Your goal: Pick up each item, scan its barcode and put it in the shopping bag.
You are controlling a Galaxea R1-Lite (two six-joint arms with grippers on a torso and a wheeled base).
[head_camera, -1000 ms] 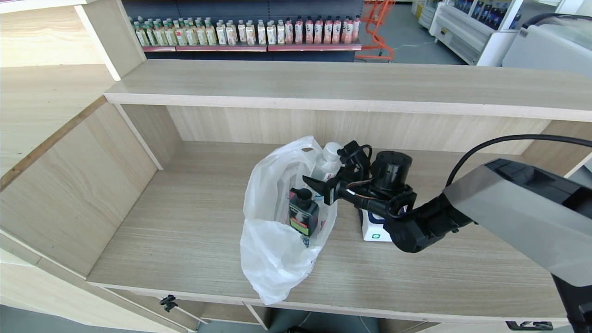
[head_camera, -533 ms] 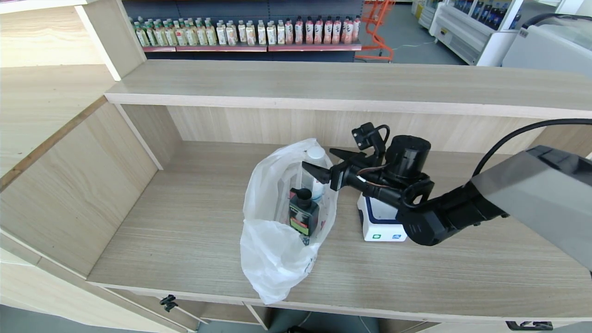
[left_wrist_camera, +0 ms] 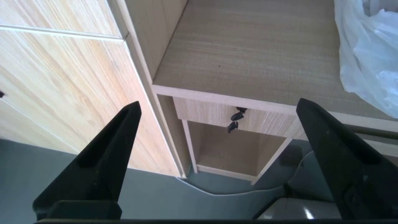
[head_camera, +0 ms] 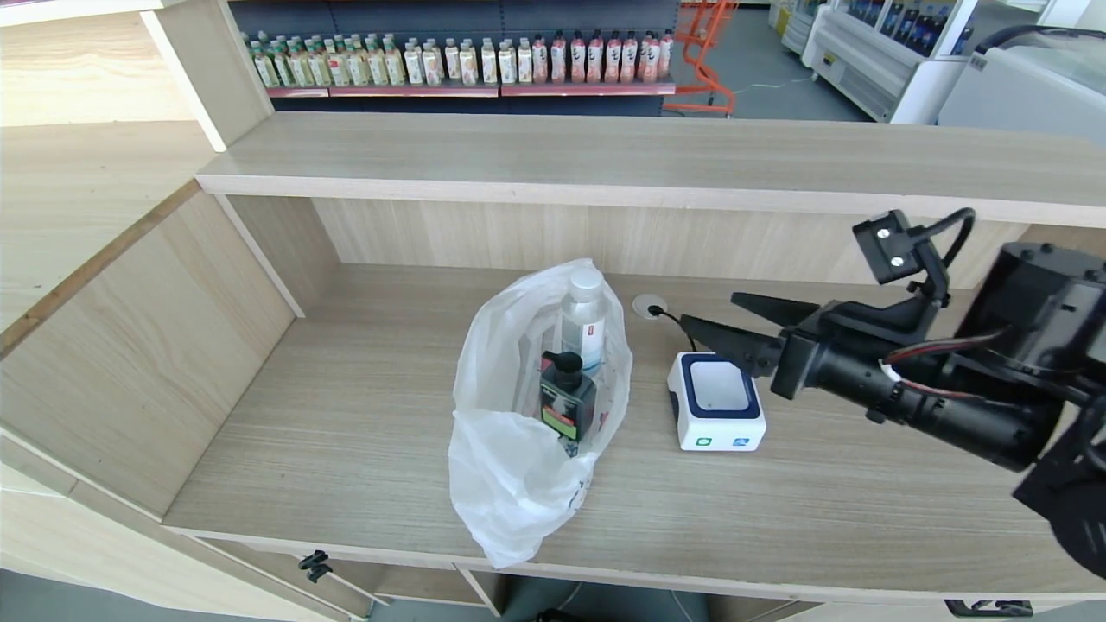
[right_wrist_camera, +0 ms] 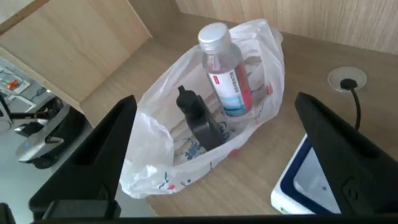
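Note:
The white plastic shopping bag stands open on the wooden counter. Inside it a clear bottle with a silver cap and red-blue label stands upright beside a dark pump bottle. The right wrist view looks down on the bag, the clear bottle and the pump bottle. My right gripper hangs open and empty above the white-and-blue barcode scanner, to the right of the bag. My left gripper is open, low by the counter's front edge, holding nothing.
The scanner's cable runs to a round grommet at the back of the counter. A raised shelf and side panel wall in the counter. A drawer with a black handle sits under the counter's front edge. Store shelves with bottles stand behind.
My right gripper let go of the clear bottle in the bag, then drew back to the right and up, away from the bag, uncovering the scanner. The bottle now stands in the bag.

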